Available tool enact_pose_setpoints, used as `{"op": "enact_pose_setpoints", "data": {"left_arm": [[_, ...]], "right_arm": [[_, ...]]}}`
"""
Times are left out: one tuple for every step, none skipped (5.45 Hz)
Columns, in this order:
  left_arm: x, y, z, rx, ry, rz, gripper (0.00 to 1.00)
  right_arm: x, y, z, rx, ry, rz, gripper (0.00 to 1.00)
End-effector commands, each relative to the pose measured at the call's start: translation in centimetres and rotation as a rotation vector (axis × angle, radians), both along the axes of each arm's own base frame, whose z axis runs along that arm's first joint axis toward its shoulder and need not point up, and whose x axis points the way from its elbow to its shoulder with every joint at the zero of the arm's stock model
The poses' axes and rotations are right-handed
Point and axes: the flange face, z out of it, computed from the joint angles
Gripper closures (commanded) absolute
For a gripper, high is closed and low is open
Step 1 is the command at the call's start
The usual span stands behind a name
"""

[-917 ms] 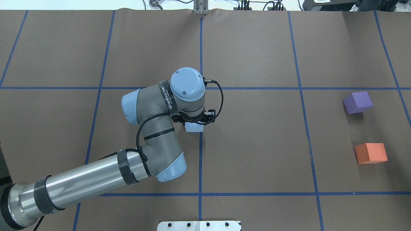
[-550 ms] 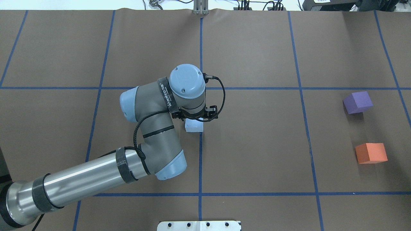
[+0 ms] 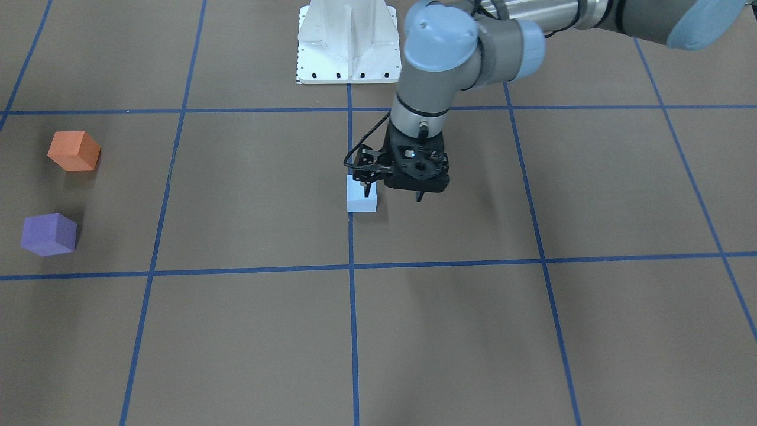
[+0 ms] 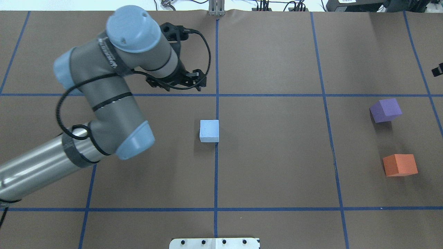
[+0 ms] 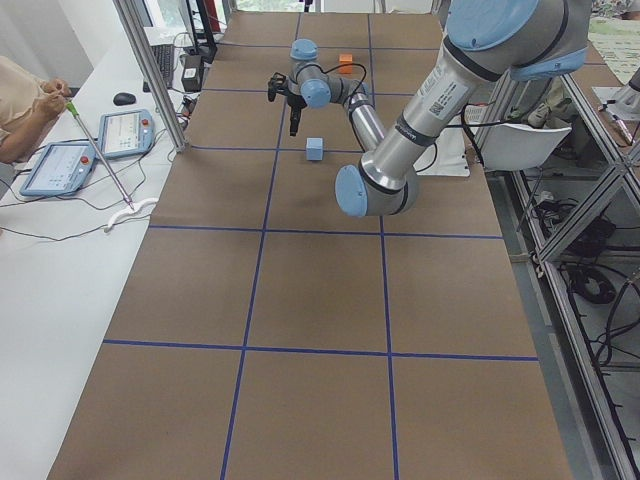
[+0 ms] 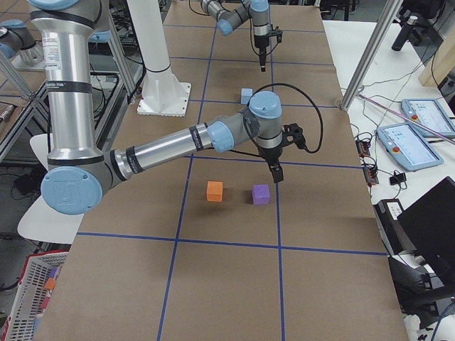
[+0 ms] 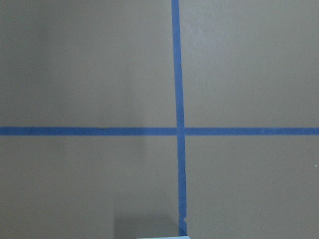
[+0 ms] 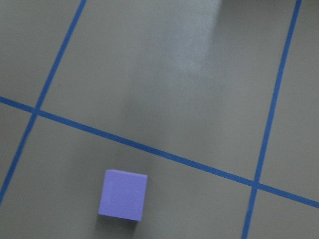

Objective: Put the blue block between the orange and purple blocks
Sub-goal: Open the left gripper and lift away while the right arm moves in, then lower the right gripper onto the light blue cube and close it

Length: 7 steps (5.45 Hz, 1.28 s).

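Note:
The light blue block [image 4: 209,130] sits alone on the brown table by the centre tape line, and also shows in the front view [image 3: 362,198]. My left gripper [image 4: 177,85] is open and empty. It hangs raised above the table, off the block toward the far left, with its fingers spread in the front view [image 3: 394,194]. The purple block [image 4: 386,110] and the orange block [image 4: 399,165] sit apart at the right, with a gap between them. My right gripper [image 6: 276,174] hovers just beyond the purple block [image 6: 261,194]. I cannot tell whether it is open or shut.
Blue tape lines [image 4: 216,173] grid the brown table. The white robot base plate [image 3: 346,41] stands at the near edge. An operator's tablets [image 5: 60,165] lie on the side bench past the table's far edge.
My left gripper, low over the blue block before, has risen and swung away to the far left. The blue block stays where it was.

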Motion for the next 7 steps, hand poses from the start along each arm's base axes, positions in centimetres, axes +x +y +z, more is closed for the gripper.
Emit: {"op": "enact_pose_setpoints", "data": {"left_arm": [[-10.4, -1.7, 9.8, -0.031, -0.089, -0.049, 0.0], [-14.8, -2.6, 16.1, -0.02, -0.192, -0.016, 0.0], [-17.8, -2.7, 21.6, -0.074, -0.255, -0.034, 0.0], [-21.2, -2.7, 26.3, 0.001, -0.336, 0.086, 0.0], [-27.7, -2.6, 31.0, 0.03, -0.324, 0.191, 0.0], [-36.9, -2.1, 36.9, 0.036, -0.28, 0.239, 0.0], [-46.1, -1.2, 43.7, 0.103, -0.301, 0.305, 0.0]], "right_arm": [[-9.6, -1.1, -9.0, -0.088, -0.116, 0.057, 0.0], [-17.6, -0.6, -14.7, -0.123, -0.156, 0.076, 0.0], [-25.2, 0.3, -18.8, -0.143, -0.151, 0.098, 0.0], [-31.4, 1.3, -23.1, -0.174, -0.125, 0.119, 0.0], [-37.4, 2.2, -25.7, -0.184, -0.111, 0.163, 0.0], [-42.6, 2.7, -28.2, -0.211, -0.107, 0.18, 0.0], [-47.6, 4.4, -28.5, -0.228, -0.074, 0.175, 0.0]]}}
